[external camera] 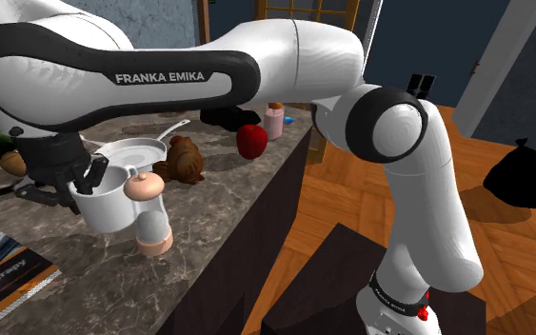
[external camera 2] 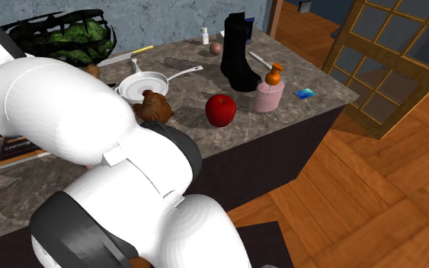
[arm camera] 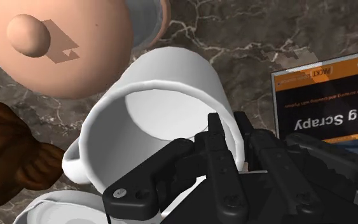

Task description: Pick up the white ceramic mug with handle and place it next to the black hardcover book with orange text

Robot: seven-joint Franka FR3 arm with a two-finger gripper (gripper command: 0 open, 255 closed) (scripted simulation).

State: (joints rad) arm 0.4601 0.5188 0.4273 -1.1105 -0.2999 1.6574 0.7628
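A plain white mug point(external camera: 111, 204) with a handle hangs tilted in my gripper point(external camera: 91, 178), seemingly lifted off the marble counter point(external camera: 208, 214). In the wrist view the black fingers point(arm camera: 220, 147) clasp the mug's point(arm camera: 158, 102) rim, one inside and one outside, with the handle on the far side from them. The black book with orange text point(arm camera: 327, 95) lies flat on the counter just past the mug, and it lies at the shoulder view's lower left point(external camera: 4, 281). In the second exterior view the arm hides the mug, and a strip of the book point(external camera 2: 20, 149) shows beside it.
A peach lidded jar point(external camera: 148, 205) stands right beside the mug. Behind it sit a white pan point(external camera: 142, 150), a brown figure point(external camera: 186, 160), a red apple point(external camera: 251, 141) and a pink bottle point(external camera: 274, 122). A black boot point(external camera 2: 240, 53) stands further back. The counter edge drops to wood floor.
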